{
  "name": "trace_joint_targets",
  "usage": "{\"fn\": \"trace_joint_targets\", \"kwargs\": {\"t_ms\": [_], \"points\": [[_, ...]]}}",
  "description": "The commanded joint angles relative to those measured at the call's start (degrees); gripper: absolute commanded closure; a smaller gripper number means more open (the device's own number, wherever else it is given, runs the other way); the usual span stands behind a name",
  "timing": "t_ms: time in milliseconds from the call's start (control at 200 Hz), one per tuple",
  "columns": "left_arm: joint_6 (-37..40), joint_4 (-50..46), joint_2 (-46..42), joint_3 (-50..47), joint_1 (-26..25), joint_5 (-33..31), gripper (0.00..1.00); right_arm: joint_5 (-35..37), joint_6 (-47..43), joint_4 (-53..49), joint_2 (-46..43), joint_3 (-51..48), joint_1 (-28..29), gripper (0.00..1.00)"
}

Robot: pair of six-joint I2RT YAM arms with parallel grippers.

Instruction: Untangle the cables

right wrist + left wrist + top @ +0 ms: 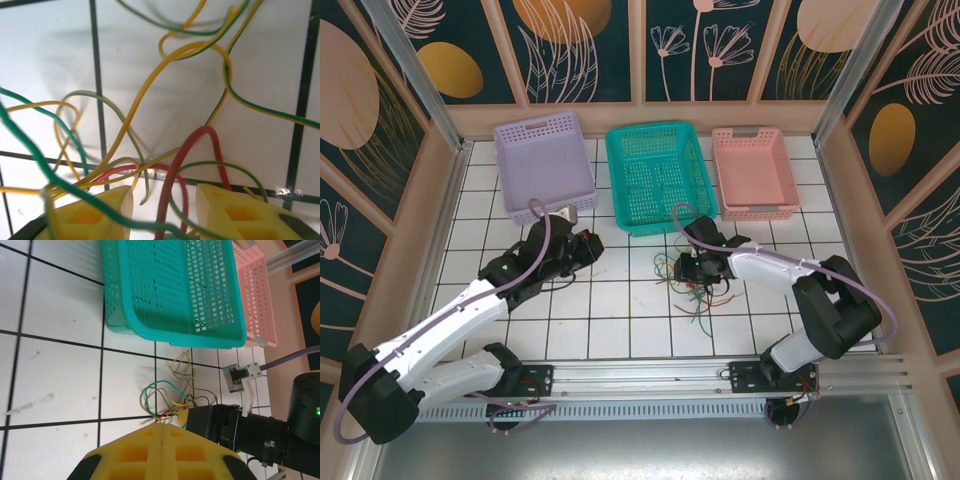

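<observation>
The cables (695, 290) lie in a loose tangle of red, green and yellow on the white-tiled desk (620, 330), around its middle and a little toward the right edge, just on the near side of the teal basket (655, 175). My right pincer (692, 270) is down over the heap. Seen from its wrist, the pincer (165, 200) stands partly apart, and a red cable (172, 175) loops up through the gap between its yellow fingers (95, 215). Whether either finger touches it I cannot tell. A green cable crosses in front of the left finger.

My left pincer (585, 245) sits left of the tangle, apart from it, near the lilac basket (545, 165). From its wrist, the pincer (162, 427) is pressed closed on nothing, pointing toward the cables (172, 395). A pink basket (753, 170) stands at the far right of the desk.
</observation>
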Motion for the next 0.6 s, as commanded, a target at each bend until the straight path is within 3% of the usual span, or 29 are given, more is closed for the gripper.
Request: {"fn": "trace_joint_targets", "kwargs": {"t_ms": [0,90,150,205,240,285,380,495,596], "points": [[-1.11,6.09,2.31,-1.50,0.06,6.14,1.00,2.10,-2.43,-3.41,-4.21,1.65,-0.03,0.53],[-1.75,9.01,5.05,-1.81,-0.02,9.30,0.99,1.08,-4.03,-5.54,-5.72,2.61,-0.53,0.49],[-2.55,9.76,7.20,-1.76,-0.17,10.08,0.86,0.33,-5.09,-6.42,-7.10,2.66,-0.57,0.48],[-4.44,11.16,8.75,-2.14,-0.21,10.46,0.64,-0.12,-5.58,-7.41,-8.41,2.56,-0.65,0.47],[-6.03,13.03,9.84,-2.70,-0.37,11.20,0.59,-0.40,-5.56,-8.01,-9.23,2.48,-0.74,0.46],[-6.81,16.05,11.27,-3.08,-0.74,12.33,0.60,-0.63,-4.90,-8.95,-10.42,2.31,-1.13,0.46],[-4.73,16.87,14.93,-0.66,-2.14,12.85,0.75,-2.66,-3.25,-8.65,-13.13,2.00,-3.44,0.51],[-2.99,17.26,18.67,0.67,-3.12,13.74,0.80,-4.93,-6.30,-5.40,-12.84,3.46,-5.31,0.60],[-2.27,17.72,19.83,0.30,-3.86,13.65,0.80,-8.86,-12.63,-3.84,-6.99,6.46,-5.87,0.63]]}}
